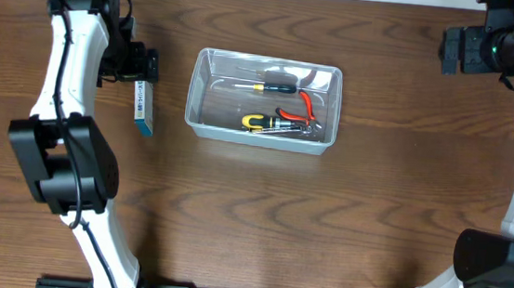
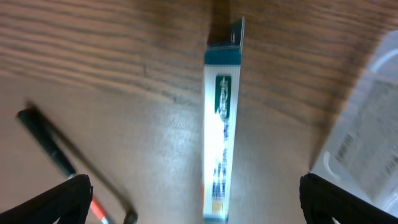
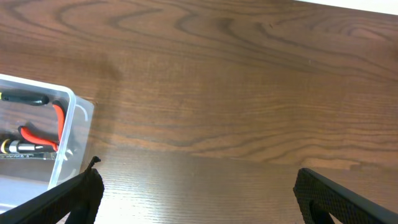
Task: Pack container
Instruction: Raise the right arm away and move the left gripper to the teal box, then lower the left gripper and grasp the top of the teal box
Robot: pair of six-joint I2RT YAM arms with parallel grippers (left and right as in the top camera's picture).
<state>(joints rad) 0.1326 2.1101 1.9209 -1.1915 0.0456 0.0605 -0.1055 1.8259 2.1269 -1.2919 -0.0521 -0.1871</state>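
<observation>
The clear plastic container (image 1: 200,91) stands mid-table. It holds a black-and-yellow screwdriver (image 1: 276,87), red-handled pliers (image 1: 307,106) and a yellow-and-black tool (image 1: 263,123). My left gripper (image 1: 144,71) is left of the container, over the far end of a small blue-and-white box (image 1: 144,108). In the left wrist view the gripper (image 2: 196,208) is open and the box (image 2: 219,124) lies between its fingers, untouched. My right gripper (image 1: 454,51) is at the far right. It is open and empty above bare wood (image 3: 199,199). The container's corner (image 3: 69,124) shows at the left of that view.
A thin black object with a red-and-silver part (image 2: 53,152) lies left of the box in the left wrist view. The container's wall (image 2: 367,130) shows at the right of that view. The table is brown wood.
</observation>
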